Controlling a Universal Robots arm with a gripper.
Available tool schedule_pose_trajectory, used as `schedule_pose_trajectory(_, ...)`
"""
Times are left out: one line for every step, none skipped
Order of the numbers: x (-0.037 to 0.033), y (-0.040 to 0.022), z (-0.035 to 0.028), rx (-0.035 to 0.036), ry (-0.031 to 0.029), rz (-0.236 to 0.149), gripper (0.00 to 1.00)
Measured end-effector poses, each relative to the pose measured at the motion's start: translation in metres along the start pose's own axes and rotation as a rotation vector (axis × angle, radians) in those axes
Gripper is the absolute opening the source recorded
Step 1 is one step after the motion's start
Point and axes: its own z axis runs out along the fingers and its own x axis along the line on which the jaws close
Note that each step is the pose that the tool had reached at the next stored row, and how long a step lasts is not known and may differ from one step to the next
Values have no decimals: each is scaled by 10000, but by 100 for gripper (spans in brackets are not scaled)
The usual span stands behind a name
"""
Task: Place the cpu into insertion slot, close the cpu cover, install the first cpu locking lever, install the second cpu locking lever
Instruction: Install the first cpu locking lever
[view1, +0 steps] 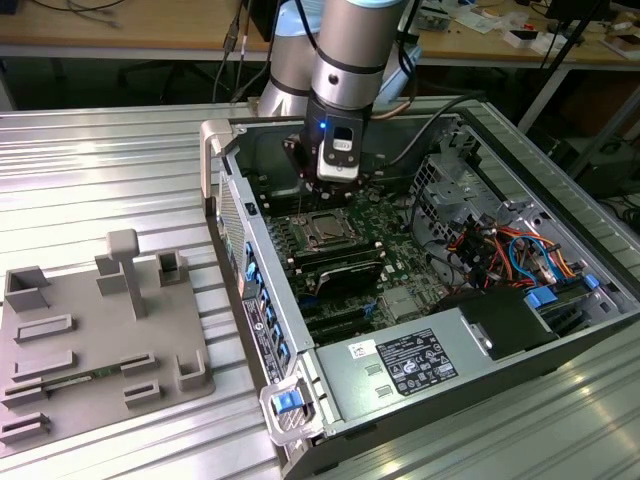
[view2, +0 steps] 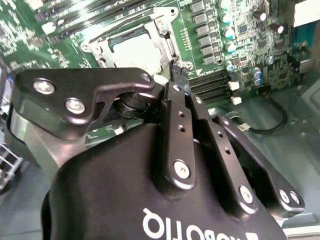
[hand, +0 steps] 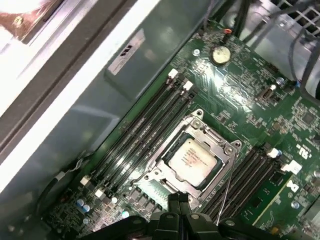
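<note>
One cpu (hand: 192, 159) in the insertion slot (hand: 172, 172), close beneath the gripper (hand: 178, 200).

Black claw (view2: 175, 79) near the pale cpu (view2: 135, 50) in its metal-rimmed insertion slot (view2: 166, 26), green motherboard (view2: 240, 50) around.

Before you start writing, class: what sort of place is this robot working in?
Probably a robotics or electronics lab. An arm reaches into an open computer case on a ribbed metal table, a grey fixture lies beside it, and cluttered wooden benches stand behind.
</note>
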Motion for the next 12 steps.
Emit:
schedule_pose_trajectory(0,0,0,-7,9,-371,11)
schedule_pose_trajectory(0,0,1,-14,19,-768,11)
schedule_pose_trajectory(0,0,2,-20,25,-1025,11)
schedule_pose_trajectory(0,0,2,-24,31,-1284,11)
schedule_pose_trajectory(1,-3,2,-27,34,-1429,11)
schedule_pose_trajectory(14,-18,2,-30,37,-1544,11)
schedule_pose_trajectory(27,-32,2,-31,37,-1577,11)
schedule_pose_trajectory(43,-51,2,-31,39,-1600,11)
schedule_pose_trajectory(64,-76,3,-32,39,-1626,11)
schedule_pose_trajectory(84,-98,3,-32,39,-1649,11)
schedule_pose_trajectory(102,-119,3,-33,40,-1682,11)
schedule_pose_trajectory(111,-129,5,-33,42,-1730,11)
